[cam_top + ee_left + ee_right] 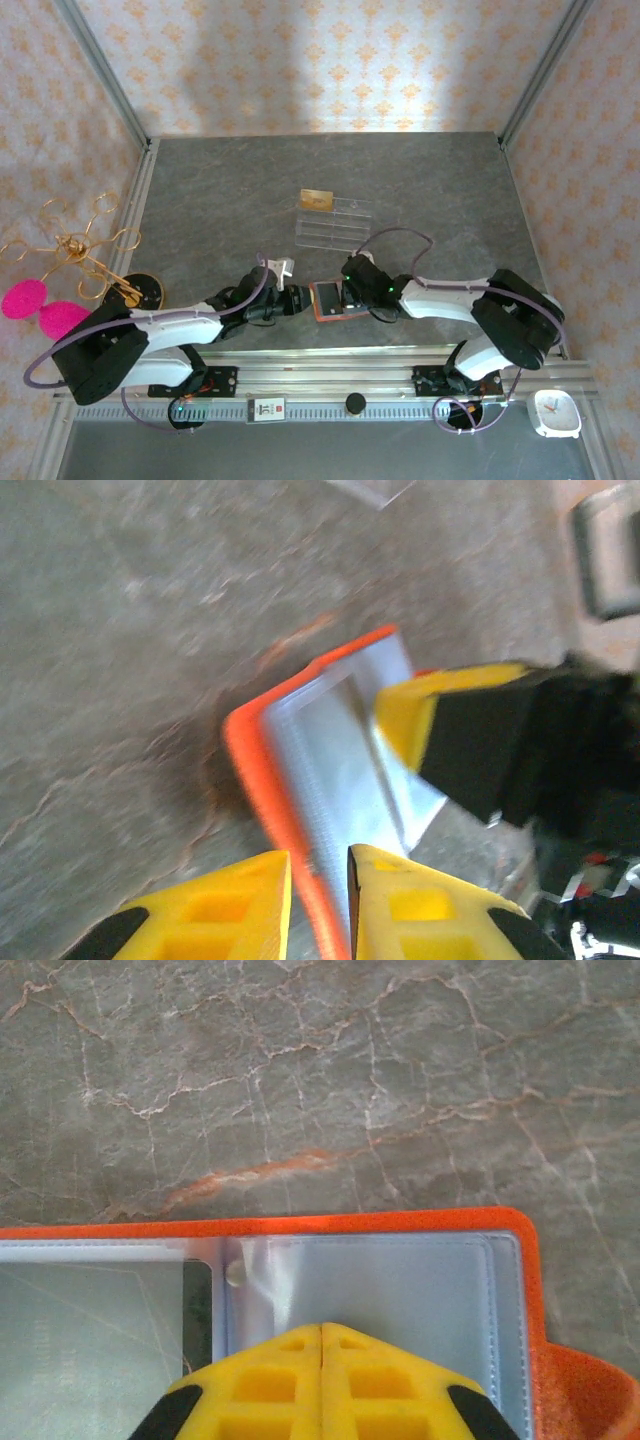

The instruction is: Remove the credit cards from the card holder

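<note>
The card holder [332,302] lies open near the table's front edge, orange-red outside and grey-blue inside [400,1290]. My left gripper [303,297] is at its left end; in the left wrist view its yellow fingers [318,855] are closing on the holder's orange edge [262,780]. My right gripper [350,294] presses down on the inner sleeve with its fingers [321,1327] shut together and nothing visible between them. A dark strip, apparently the black card [197,1310], shows in the left clear pocket. The gold card [317,198] lies at the far left corner of the acrylic rack.
The clear acrylic rack [340,225] stands mid-table behind the holder. A gold wire stand [85,250] and pink discs [40,308] are at the left edge. A white clock [555,412] sits off the table at front right.
</note>
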### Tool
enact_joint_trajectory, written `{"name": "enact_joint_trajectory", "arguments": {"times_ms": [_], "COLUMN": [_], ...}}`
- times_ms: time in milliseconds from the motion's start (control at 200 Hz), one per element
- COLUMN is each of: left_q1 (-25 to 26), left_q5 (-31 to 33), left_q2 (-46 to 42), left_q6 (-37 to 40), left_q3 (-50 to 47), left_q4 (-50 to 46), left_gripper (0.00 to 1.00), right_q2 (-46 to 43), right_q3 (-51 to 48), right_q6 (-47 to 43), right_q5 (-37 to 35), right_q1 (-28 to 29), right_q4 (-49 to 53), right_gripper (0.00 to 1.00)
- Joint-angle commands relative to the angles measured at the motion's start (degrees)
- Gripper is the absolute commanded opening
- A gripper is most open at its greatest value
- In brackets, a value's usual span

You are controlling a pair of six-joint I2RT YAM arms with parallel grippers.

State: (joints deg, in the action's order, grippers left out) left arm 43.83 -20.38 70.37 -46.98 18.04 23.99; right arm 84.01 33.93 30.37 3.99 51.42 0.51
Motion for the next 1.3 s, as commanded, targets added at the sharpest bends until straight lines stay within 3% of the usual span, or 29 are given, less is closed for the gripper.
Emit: {"name": "enact_joint_trajectory", "arguments": {"times_ms": [0, 130, 290, 536, 691, 841, 1021, 1296], "left_q1": [0.3, 1.8, 2.5, 2.4, 2.2, 2.2, 2.3, 1.8], "left_q5": [0.0, -1.0, -1.0, -0.7, -0.1, -0.5, -0.2, 0.3], "left_q2": [-0.1, 2.2, 8.2, 13.9, 14.9, 14.5, 14.0, 14.9], "left_q6": [2.1, 1.5, 1.1, 1.8, 2.5, 2.7, 2.3, 2.5], "left_q3": [3.5, 4.1, 4.7, 4.8, 5.8, 5.7, 5.4, 5.5], "left_q4": [-0.8, 1.9, 2.1, 2.3, 0.0, -0.4, -0.2, -0.8], "left_gripper": [0.22, 0.16, 0.0, 0.0, 0.0, 0.0, 0.0, 0.0], "right_q2": [-1.6, -1.8, -2.0, -2.6, -6.6, -9.9, -5.0, 0.0], "right_q3": [-1.0, -0.5, -0.6, -1.0, 0.4, 2.9, 4.6, 2.7], "right_q6": [4.6, 5.3, 5.0, 3.4, -1.7, -7.4, -8.2, -6.3], "right_q5": [-4.8, -6.4, -6.1, -5.0, -3.3, 4.8, 17.5, 15.4], "right_q1": [1.5, 2.4, 2.6, 2.6, 1.7, -0.2, -1.5, -4.1], "right_q4": [2.8, 3.1, 2.7, 2.4, 3.5, 4.6, 2.3, 1.4], "right_gripper": [0.06, 0.06, 0.06, 0.08, 0.16, 0.26, 0.22, 0.22]}}
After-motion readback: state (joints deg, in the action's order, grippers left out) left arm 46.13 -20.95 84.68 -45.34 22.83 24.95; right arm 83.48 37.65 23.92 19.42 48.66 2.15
